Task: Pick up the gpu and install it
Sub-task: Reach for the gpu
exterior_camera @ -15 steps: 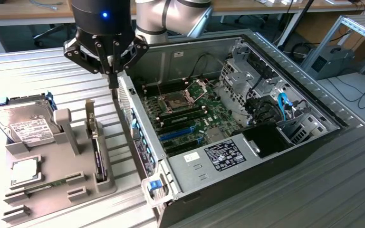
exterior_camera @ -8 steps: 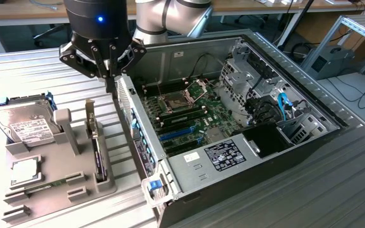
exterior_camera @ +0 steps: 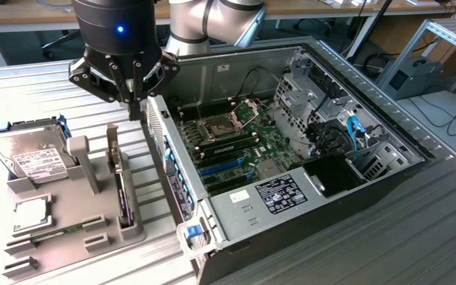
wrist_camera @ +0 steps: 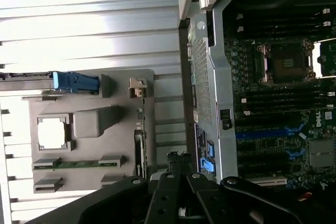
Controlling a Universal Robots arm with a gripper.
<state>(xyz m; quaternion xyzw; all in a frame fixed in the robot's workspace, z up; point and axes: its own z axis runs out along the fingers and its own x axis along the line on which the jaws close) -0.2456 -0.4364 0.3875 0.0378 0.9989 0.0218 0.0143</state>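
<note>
The pincer [exterior_camera: 136,111] has its fingers pressed together. It hangs on the robot arm [exterior_camera: 204,21] above the gap between the grey holder [exterior_camera: 93,199] and the side wall of the open computer case [exterior_camera: 370,178], close to the case's corner. In the wrist view the pincer [wrist_camera: 177,161] points down over that same strip, with the perforated case wall just beside it.

The gpu [exterior_camera: 119,184] is apart from the pincer and below it. It stands on its long edge in a slot of the grey holder, with its metal bracket at the end nearer the pincer. From the wrist it shows edge-on as a thin dark line [wrist_camera: 139,137] along the holder's side nearest the case.

Further out on the holder, toward the exterior view's left, a hard drive [exterior_camera: 34,157] with a white label leans in a blue frame. A square silvery chip [exterior_camera: 30,214] lies in a recess, and a narrow green memory stick [exterior_camera: 62,230] lies flat near the front edge.

Inside the case the green motherboard [exterior_camera: 268,145] lies exposed, with an open processor socket [exterior_camera: 216,127] and blue slots [exterior_camera: 224,166]. Holder and case both rest on the ribbed metal tabletop [exterior_camera: 30,89].
</note>
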